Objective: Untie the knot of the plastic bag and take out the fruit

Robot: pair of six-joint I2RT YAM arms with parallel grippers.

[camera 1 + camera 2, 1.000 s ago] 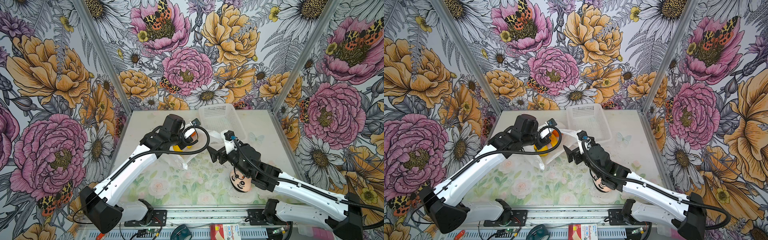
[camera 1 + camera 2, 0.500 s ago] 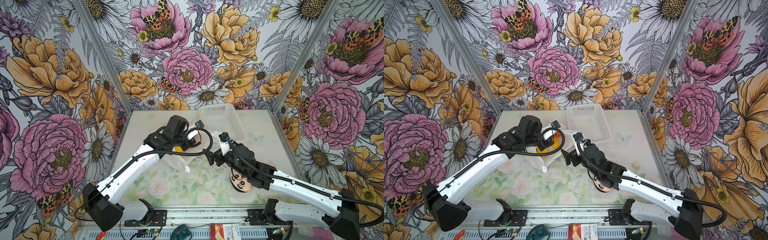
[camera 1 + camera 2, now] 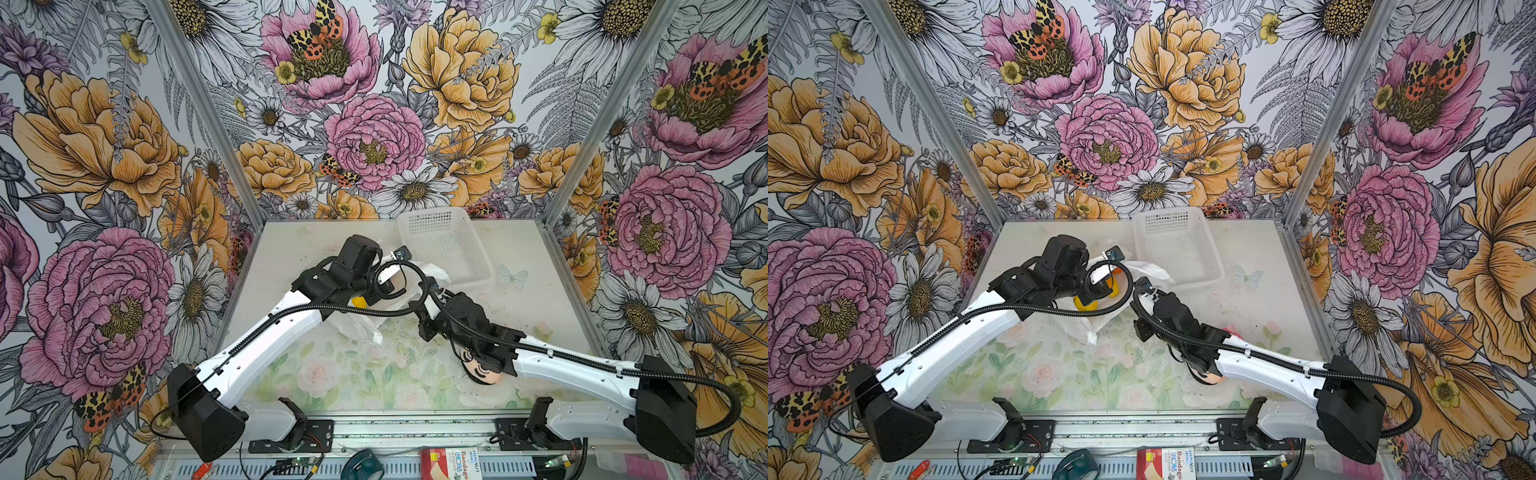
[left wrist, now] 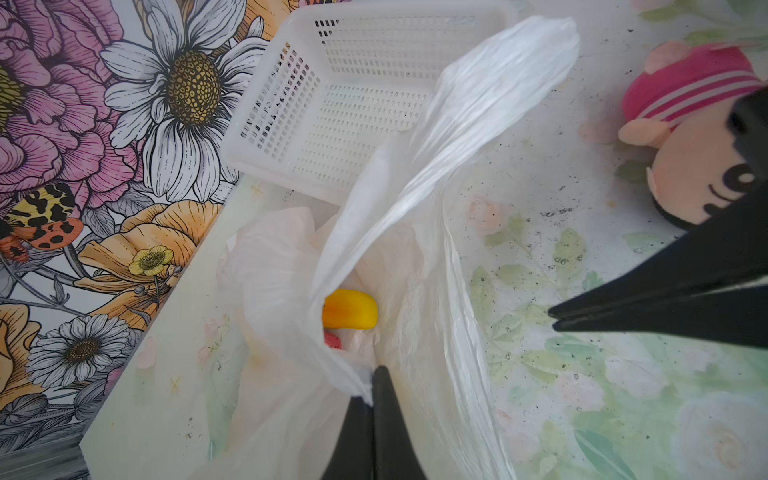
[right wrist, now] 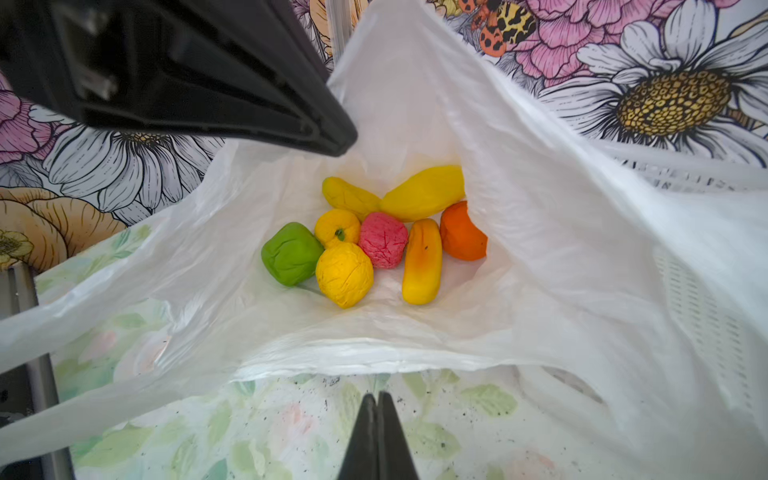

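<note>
The plastic bag [image 5: 540,208] lies open on the table, its mouth held wide, and no knot is in view. Inside lies the fruit: a green one [image 5: 291,253], a pink-red one [image 5: 382,239], an orange one [image 5: 461,232] and several yellow ones [image 5: 345,274]. My left gripper [image 4: 372,374] is shut on the bag's rim and holds the film up. My right gripper [image 5: 377,397] is shut on nothing, just outside the bag's near rim above the table. In both top views the bag [image 3: 357,324] [image 3: 1084,328] sits under the two wrists.
A white perforated basket [image 3: 444,245] [image 4: 353,95] stands behind the bag at the back, touching its film. A plush doll [image 3: 480,365] [image 4: 685,166] lies under my right forearm. The enclosure's flowered walls ring the table closely.
My right gripper has shut from wide open and crept left toward the bag's mouth. The left arm has shifted slightly right, still holding the rim.
</note>
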